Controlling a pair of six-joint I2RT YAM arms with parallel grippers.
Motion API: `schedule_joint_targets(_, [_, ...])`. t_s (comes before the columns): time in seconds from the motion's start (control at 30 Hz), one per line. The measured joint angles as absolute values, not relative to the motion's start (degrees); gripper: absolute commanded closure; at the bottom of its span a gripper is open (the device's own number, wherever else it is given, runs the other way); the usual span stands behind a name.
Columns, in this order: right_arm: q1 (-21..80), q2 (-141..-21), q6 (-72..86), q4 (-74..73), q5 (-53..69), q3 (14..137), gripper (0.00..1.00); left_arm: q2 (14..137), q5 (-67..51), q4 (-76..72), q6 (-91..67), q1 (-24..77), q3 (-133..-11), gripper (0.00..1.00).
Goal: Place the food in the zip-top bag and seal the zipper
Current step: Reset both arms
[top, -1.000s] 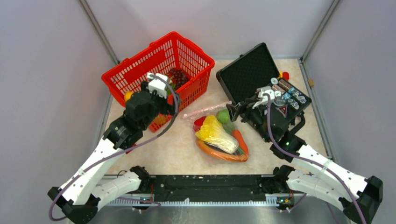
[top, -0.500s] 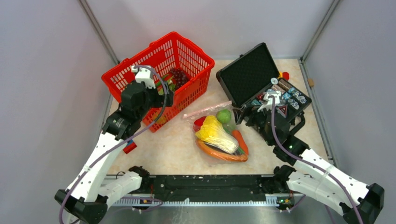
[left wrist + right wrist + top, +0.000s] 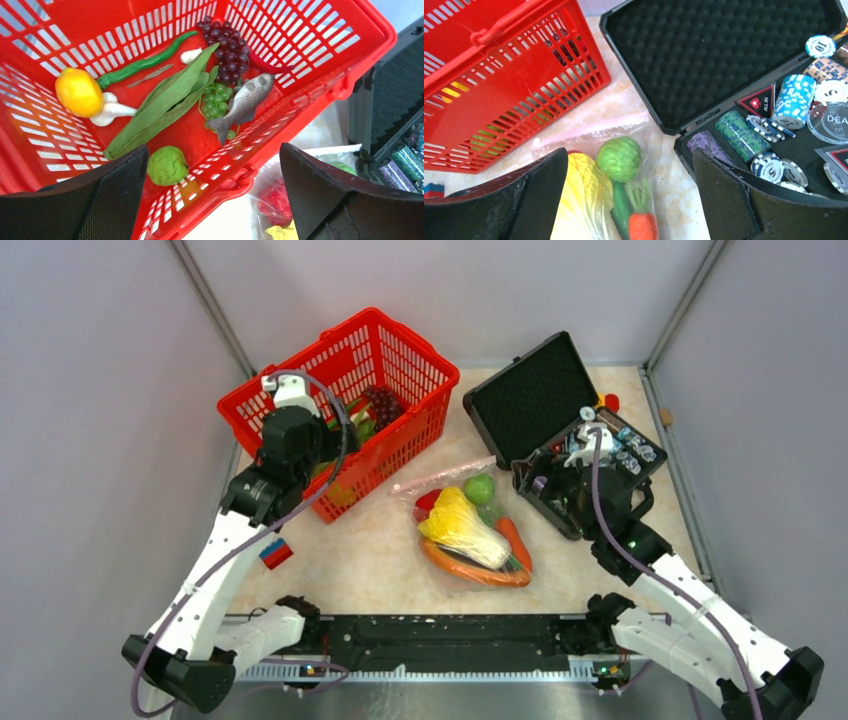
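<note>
Left claw point(image 3: 214, 150) wide, empty over basket point(image 3: 320, 30); right claw point(image 3: 629, 152) wide near bag point(image 3: 651, 150). Risk: grabbing grapes point(image 3: 227, 50) could snag fish point(image 3: 245, 102).

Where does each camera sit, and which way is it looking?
Top external: high behind the arms, looking down on the table; both arms show.
Left wrist: on the left arm, looking into the red mesh plastic basket; open left gripper shows.
Right wrist: on the right arm, facing the crinkly clear zip-top bag and black hard case; open right gripper shows.
Shared: both wrist views catch basket and bag.
</note>
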State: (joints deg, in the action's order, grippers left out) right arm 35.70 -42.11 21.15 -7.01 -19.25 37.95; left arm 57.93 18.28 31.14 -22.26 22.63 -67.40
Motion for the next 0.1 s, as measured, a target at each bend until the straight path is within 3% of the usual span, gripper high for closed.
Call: schedule_joint_targets(0.1, [35.7, -41.9, 20.8, -7.2, -19.2, 38.9, 0.07, 58.0, 20.5, 31.4, -22.6, 22.6, -67.4, 0.01])
